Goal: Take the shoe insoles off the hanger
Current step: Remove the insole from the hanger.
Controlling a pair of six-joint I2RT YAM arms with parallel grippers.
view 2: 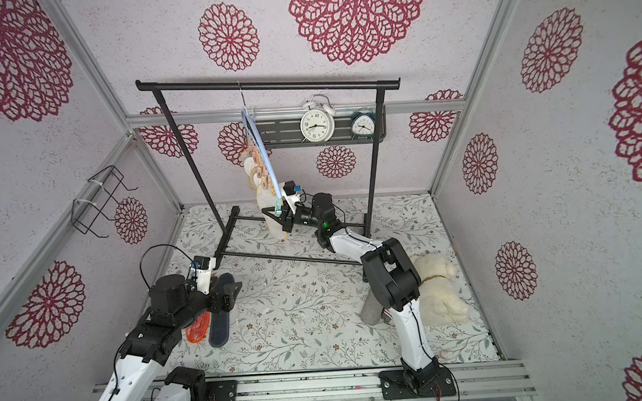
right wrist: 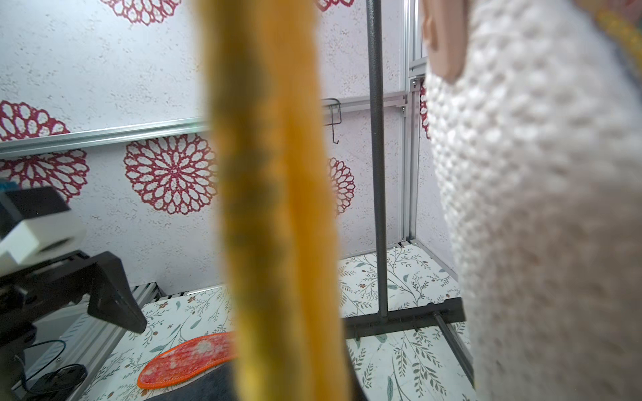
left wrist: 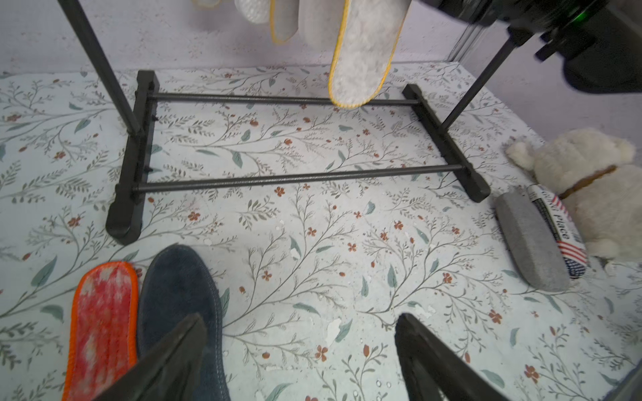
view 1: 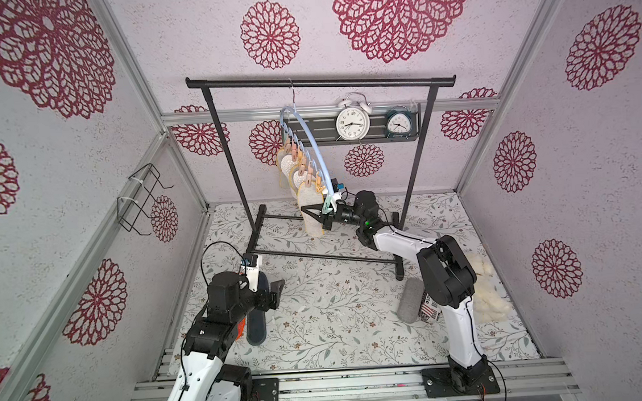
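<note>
**Two insoles off, pinching number three right now**

Closest to me, around 7 o'clock on the table, my left claw hangs spread wide with nothing in it. It's right over the two that are already off. The dark blue insole and the orange insole lie flat side by side, touching.

Further out toward 12 o'clock, my right claw is pressed together on the yellow-edged insole. The grip is up near its top, just under the clothespin holding it. It's the nearest pad, at the low end of the hanger, which hangs tilted from the black rack. In my right wrist view the yellow rim fills the middle, so I reckon the pinch is on.

So the step in hand is freeing number three. Next move, I think, is bringing my left claw up to the peg while the right one keeps its hold, so the pad slips out. The trick is not dragging the whole hanger along the bar. Behind it, the other insoles are pegged further up.
</note>
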